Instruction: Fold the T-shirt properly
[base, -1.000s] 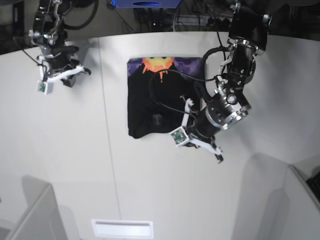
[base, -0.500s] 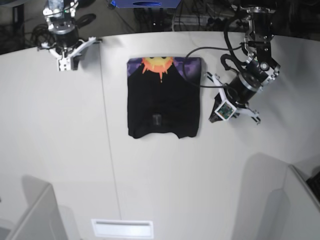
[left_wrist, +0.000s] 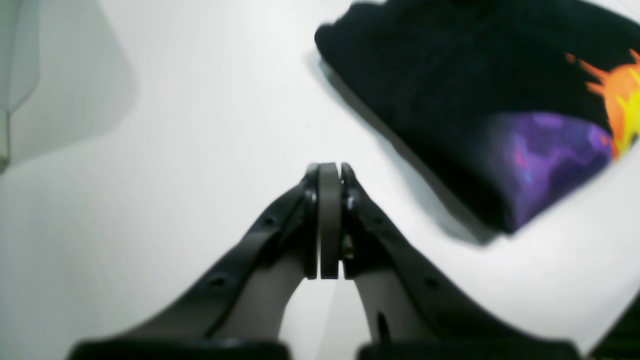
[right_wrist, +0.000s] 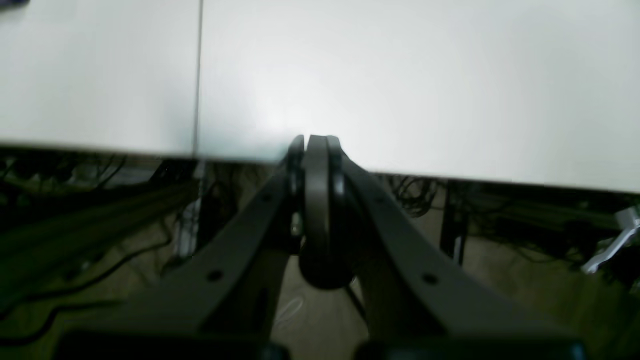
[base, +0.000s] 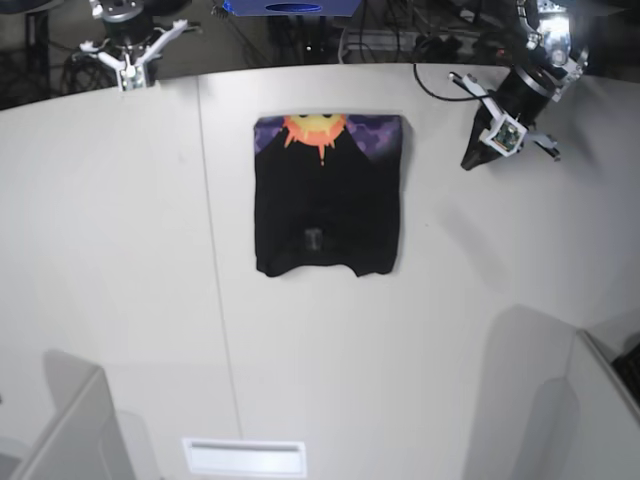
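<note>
One T-shirt (base: 326, 196) is laid folded in a neat rectangle on the white bench (base: 120, 260), its sun print turned toward the far edge. Two hands are seen, both clenched on nothing: the left hand (left_wrist: 329, 172) beside the shirt, the right hand (right_wrist: 314, 142) at the bench's far edge. Bare surface is left all around.

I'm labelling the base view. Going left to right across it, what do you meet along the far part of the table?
Right hand → T-shirt → left hand.
</note>
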